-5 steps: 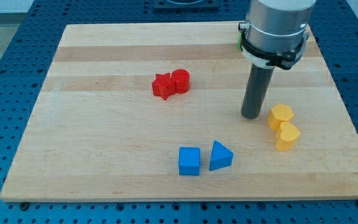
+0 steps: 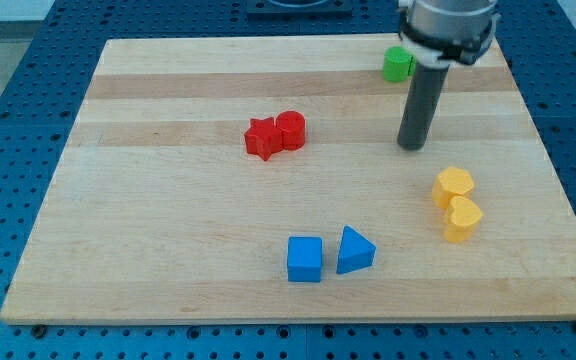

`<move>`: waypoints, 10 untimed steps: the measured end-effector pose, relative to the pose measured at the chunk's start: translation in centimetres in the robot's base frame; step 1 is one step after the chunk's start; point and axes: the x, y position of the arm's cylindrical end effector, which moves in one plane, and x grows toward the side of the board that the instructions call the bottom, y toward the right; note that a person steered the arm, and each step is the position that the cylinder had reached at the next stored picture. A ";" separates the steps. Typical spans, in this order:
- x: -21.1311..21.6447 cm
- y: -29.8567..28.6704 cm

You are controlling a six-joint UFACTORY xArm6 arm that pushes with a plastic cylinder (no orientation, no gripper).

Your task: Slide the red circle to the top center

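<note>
Blue blocks are sitting nearest the view's bottom — a cube and, just beside it, a triangle. Two yellow blocks are touching each other at the view's right. Mid-board, the red circle is pressing against a red star. My tip is resting on the wood well to the circle's right — a bare rod, with nothing to open or close. A green block is peeking out behind the rod, near the top edge.

A red star sits mid-frame. Two yellow blocks touch at right. Blue cube and blue triangle sit low. A green block is up top.
</note>
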 end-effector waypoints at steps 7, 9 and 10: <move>-9.7 1.3; -5.2 5.3; -8.8 4.5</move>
